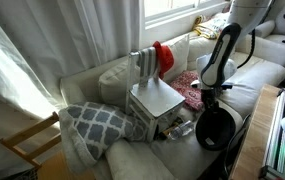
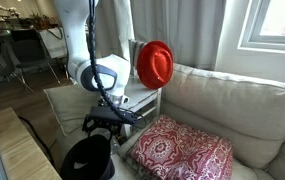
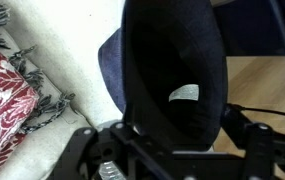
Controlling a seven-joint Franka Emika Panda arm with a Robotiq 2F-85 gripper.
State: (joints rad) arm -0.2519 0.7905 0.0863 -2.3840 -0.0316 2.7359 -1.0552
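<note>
A dark navy hat (image 3: 172, 60) fills the wrist view, mouth toward the camera, with a white label (image 3: 184, 93) inside it. My gripper (image 3: 172, 150) stands over its rim; the fingers (image 3: 254, 150) are spread wide on either side of the hat. In both exterior views the hat (image 1: 217, 128) (image 2: 87, 160) rests dark and round just below the gripper (image 1: 213, 98) (image 2: 108, 122), by the sofa's front edge. Whether the pads touch the hat is hidden. A red hat (image 1: 162, 57) (image 2: 154, 65) hangs on the back of a white chair behind.
A small white chair stands on the cream sofa (image 2: 242, 105). A red patterned cushion (image 2: 182, 150) (image 3: 7, 100) lies beside the hat, and a grey-white pillow (image 1: 97, 122) further along. A wooden tabletop (image 2: 17, 150) and a wooden chair (image 1: 27, 140) are nearby.
</note>
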